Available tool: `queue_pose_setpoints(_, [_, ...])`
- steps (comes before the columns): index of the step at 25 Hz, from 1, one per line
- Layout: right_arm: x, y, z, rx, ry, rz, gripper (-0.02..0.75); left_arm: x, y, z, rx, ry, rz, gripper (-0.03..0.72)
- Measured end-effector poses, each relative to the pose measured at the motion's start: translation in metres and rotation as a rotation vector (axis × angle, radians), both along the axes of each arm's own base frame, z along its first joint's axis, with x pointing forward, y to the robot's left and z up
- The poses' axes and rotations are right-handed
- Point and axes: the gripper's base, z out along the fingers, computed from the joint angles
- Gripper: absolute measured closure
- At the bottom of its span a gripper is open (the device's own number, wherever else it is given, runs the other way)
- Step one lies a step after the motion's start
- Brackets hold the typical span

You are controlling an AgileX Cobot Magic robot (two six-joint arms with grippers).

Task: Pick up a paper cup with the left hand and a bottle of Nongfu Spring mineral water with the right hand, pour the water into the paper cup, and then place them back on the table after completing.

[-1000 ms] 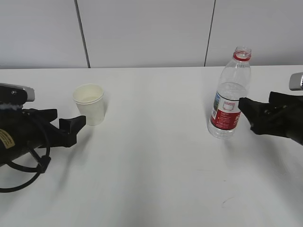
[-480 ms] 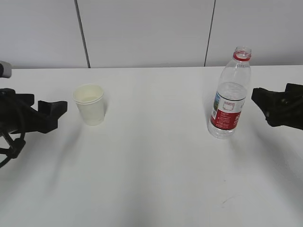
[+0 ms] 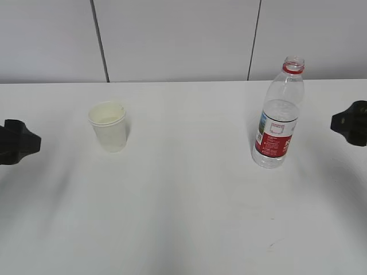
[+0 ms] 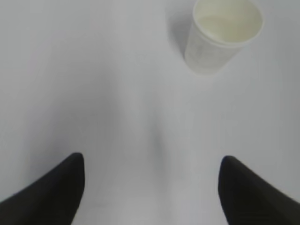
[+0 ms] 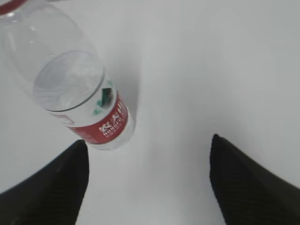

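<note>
left hand (image 3: 17,143) cut off at the frame edge, right hand (image 3: 351,122) likewise, bottle (image 5: 70,89) neck cropped above the right jaws, finger roots unseen

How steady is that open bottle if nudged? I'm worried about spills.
The bottle is tall and narrow with no cap, so it probably tips easily and would spill. Its water looks more than halfway up, so it is likely not very light.

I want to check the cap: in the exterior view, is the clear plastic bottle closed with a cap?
No, the clear plastic bottle stands with an open mouth above its red neck ring.
</note>
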Motion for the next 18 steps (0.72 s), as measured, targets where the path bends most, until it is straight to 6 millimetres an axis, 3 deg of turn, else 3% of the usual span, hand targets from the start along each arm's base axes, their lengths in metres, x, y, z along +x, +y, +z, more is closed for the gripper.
queue_pose_setpoints(6, [-0.01,-0.005,0.041,0.036,0.24,-0.108,0.147,-0.008,0.004,0.032,0.054,0.267,0.051,0.186])
queue_pose_setpoints(14, [-0.033,0.006,0.085,0.013,0.568,0.078,0.148,-0.022,0.007,0.069,0.088,0.514,0.085,0.207])
queue_pose_setpoints(18, [-0.036,0.007,0.093,0.001,0.582,0.124,0.148,-0.024,0.007,0.075,0.091,0.542,0.088,0.21])
